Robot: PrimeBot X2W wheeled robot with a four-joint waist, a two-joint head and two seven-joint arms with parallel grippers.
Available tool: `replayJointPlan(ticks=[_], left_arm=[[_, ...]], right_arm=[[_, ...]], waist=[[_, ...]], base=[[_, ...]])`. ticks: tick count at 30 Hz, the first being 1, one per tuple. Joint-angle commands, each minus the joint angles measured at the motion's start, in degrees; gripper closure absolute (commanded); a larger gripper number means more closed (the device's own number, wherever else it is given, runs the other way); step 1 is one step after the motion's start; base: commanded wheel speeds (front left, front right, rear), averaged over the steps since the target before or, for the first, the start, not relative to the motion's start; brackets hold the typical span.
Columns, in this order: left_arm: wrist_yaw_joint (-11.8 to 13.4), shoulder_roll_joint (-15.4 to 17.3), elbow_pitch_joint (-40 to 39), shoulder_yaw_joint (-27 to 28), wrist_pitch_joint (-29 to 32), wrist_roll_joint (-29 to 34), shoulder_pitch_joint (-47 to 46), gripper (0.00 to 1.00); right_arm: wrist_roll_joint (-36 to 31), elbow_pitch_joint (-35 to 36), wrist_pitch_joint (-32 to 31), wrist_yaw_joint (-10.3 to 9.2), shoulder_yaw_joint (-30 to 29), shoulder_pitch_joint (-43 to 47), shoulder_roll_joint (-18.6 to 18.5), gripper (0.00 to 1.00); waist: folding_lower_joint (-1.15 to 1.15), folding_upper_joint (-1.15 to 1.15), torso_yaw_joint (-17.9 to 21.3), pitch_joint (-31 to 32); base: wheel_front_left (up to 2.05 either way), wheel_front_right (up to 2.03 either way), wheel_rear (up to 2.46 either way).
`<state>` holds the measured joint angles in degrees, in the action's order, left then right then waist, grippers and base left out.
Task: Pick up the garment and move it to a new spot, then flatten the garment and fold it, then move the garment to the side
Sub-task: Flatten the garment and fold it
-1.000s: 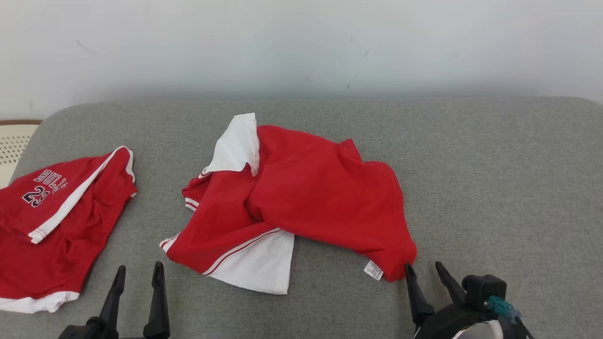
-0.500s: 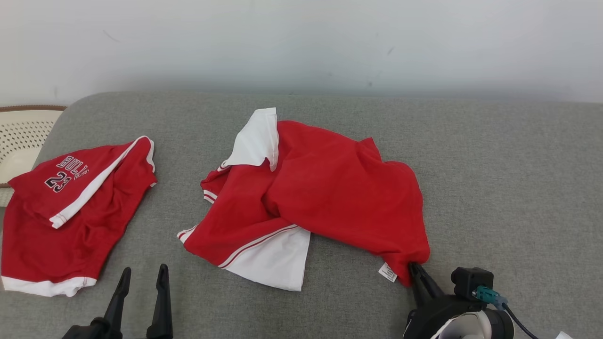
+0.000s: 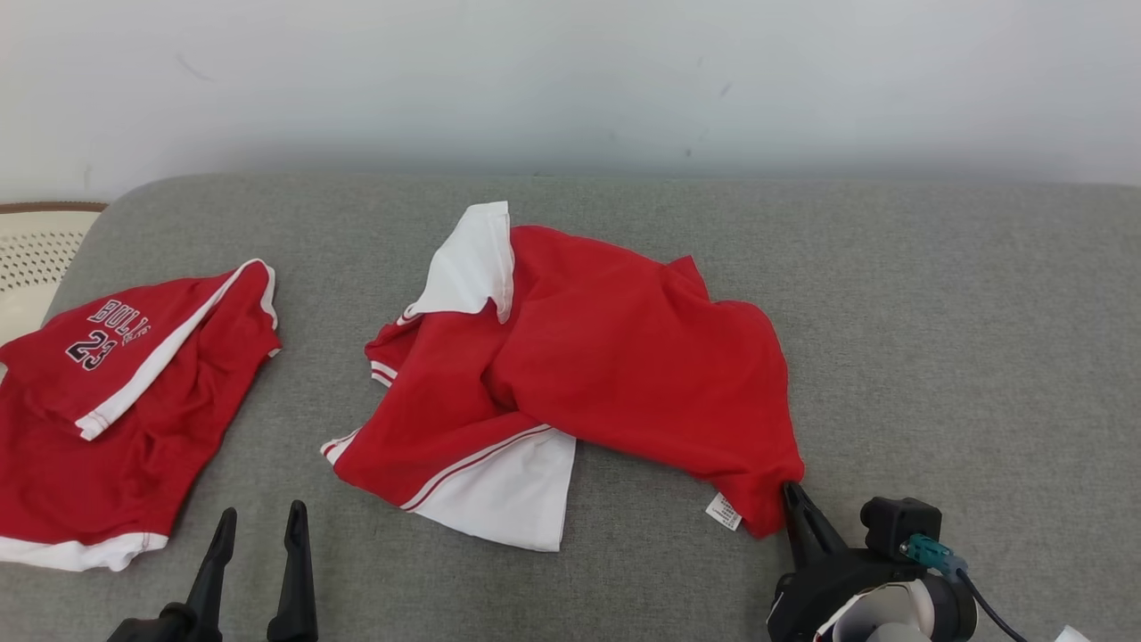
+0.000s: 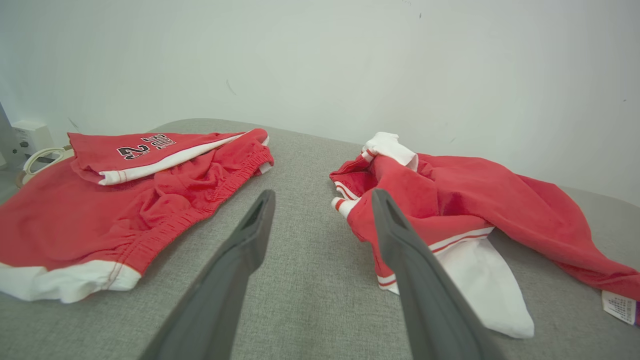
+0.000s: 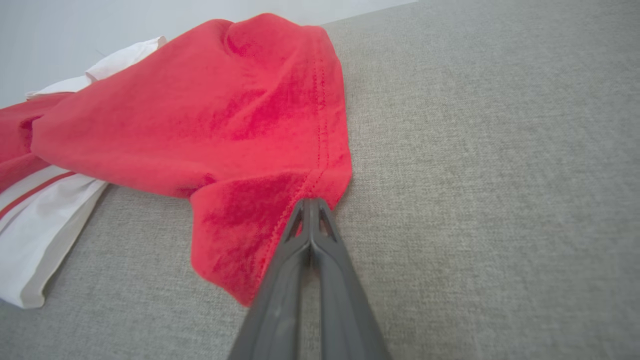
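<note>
The garment is a crumpled red shirt with white panels, lying mid-way across the grey cushion; it also appears in the left wrist view and the right wrist view. My right gripper is shut on the garment's near right corner, its fingers pressed together on the hem. A white label hangs just left of that corner. My left gripper stands open at the lower left, between the two red pieces, touching neither; its two fingers are spread apart.
A second red piece printed "BULLS 23" lies at the left of the grey cushion. A cream perforated basket sits beyond the left edge. A pale wall runs behind. Bare cushion stretches to the right.
My right gripper has closed onto the garment's near right corner, which still lies on the cushion. The head camera has shifted, so the whole scene sits differently. The left gripper stays open.
</note>
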<state>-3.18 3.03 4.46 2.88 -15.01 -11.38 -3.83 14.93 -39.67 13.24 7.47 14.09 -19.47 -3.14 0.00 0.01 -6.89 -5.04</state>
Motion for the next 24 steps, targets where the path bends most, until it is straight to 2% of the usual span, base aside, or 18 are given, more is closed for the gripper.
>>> replayJointPlan(ticks=[1,7,8,9,18,24], left_arm=[[-0.1,-0.1,0.2,0.2,-0.3,0.4,-0.2,0.0],[-0.4,-0.1,0.5,0.3,-0.3,0.5,-0.5,0.0],[-0.4,-0.1,0.5,0.3,-0.3,0.4,-0.5,0.0],[-0.4,-0.1,0.5,0.3,-0.3,0.3,-0.5,0.0],[0.1,-0.1,0.7,-0.1,-0.3,-0.3,0.0,0.0],[0.7,-0.1,0.7,-1.0,-0.3,-0.6,0.8,0.0]], right_arm=[[-0.5,0.1,0.5,0.05,0.0,-0.5,0.0,1.0],[-0.3,0.9,0.9,0.05,-0.5,-0.4,-0.1,1.0],[-0.1,1.1,0.9,0.05,-0.4,-0.4,-0.1,0.61],[0.4,1.2,0.9,0.05,-0.1,-0.2,-0.1,0.0],[3.7,5.8,-2.3,0.05,3.3,0.7,-1.1,0.0],[4.9,9.8,-9.4,0.05,4.3,1.0,-3.3,0.0]], waist=[[0.0,-0.01,0.4,0.0],[0.0,-0.01,0.8,-0.1],[0.0,-0.01,0.8,-0.1],[0.0,-0.01,0.8,-0.1],[0.0,-0.01,1.1,0.2],[0.0,-0.01,1.2,1.2]], base=[[0.0,0.0,0.0],[0.0,0.0,0.0],[0.0,0.0,0.0],[0.0,0.0,0.0],[0.0,0.0,0.0],[0.0,0.0,0.0]])
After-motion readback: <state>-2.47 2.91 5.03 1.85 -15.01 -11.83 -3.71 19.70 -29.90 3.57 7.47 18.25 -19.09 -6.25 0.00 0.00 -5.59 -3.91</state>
